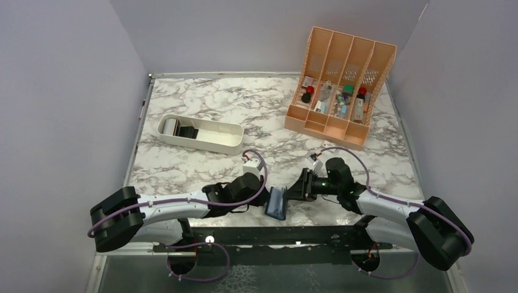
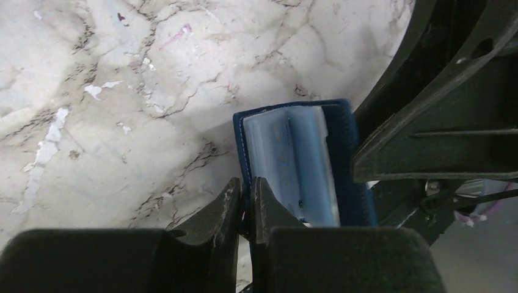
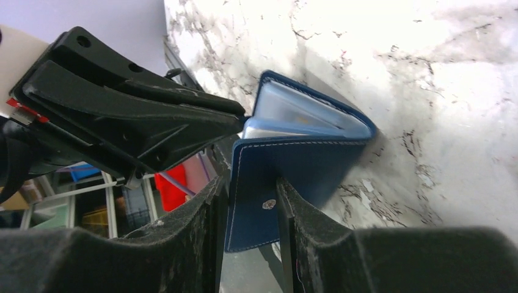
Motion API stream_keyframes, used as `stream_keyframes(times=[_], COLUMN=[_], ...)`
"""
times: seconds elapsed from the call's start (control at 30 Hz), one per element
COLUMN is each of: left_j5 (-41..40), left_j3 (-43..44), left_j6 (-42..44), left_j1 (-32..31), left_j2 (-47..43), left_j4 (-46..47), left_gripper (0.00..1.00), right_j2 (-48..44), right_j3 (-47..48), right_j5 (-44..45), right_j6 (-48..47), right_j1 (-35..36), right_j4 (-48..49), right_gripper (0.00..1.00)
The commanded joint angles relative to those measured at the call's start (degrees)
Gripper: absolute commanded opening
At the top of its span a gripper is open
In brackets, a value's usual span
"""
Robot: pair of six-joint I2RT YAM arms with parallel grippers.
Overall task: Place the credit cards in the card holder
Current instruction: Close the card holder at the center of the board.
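Card holder (image 1: pixel 278 203), navy, part-open, at 6 o'clock edge of marble table (image 1: pixel 201 165), btwn both grippers. L gripper (image 2: pixel 244 190), in from 9 o'clock: jaws clamped on cover edge. R gripper (image 3: pixel 247 183), in from 3 o'clock: jaws apart, astride snap flap (image 3: pixel 262 204), slim gap one side. Pale inner pockets (image 2: pixel 293 165) show w/in cover.

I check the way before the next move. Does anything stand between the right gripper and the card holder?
Nothing visible does. The holder is between both grippers: its snap flap lies inside the open right gripper, and the left gripper pinches the edge of the other cover.
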Motion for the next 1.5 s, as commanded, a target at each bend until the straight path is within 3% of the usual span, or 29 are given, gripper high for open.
stream_keyframes(times=[0.0,0.17,0.37,0.63,0.9,1.17,1.47], left_j5=[5.5,6.7,7.9,9.2,10.5,11.9,12.0], left_j3=[-1.6,-2.0,-3.4,-3.5,-3.0,-3.1,-4.5], left_j6=[-3.1,-3.8,-5.2,-5.6,-5.5,-5.2,-5.4], left_j1=[1.3,2.4,3.7,4.9,5.2,6.2,8.0], left_j2=[1.1,2.0,2.5,4.3,4.5,4.5,2.5], left_j4=[10.2,11.1,13.0,13.9,13.7,12.8,11.2], left_gripper=[0.0,0.0,0.0,0.0,0.0,0.04,0.06], right_j2=[2.9,6.6,10.2,11.8,13.9,17.9,13.2], right_j3=[-0.1,0.0,0.5,4.3,9.1,16.0,19.8], right_j5=[-4.2,-3.3,-1.2,6.0,12.1,20.9,27.4], right_j6=[2.4,0.7,-2.4,-8.1,-11.2,-15.0,-16.5], right_j1=[0.3,0.3,0.5,1.2,3.8,10.8,14.7], right_j4=[8.6,9.5,8.7,-0.5,-8.8,-18.9,-28.7], right_gripper=[0.4,0.43,0.37,0.3,0.29,0.28,0.27])
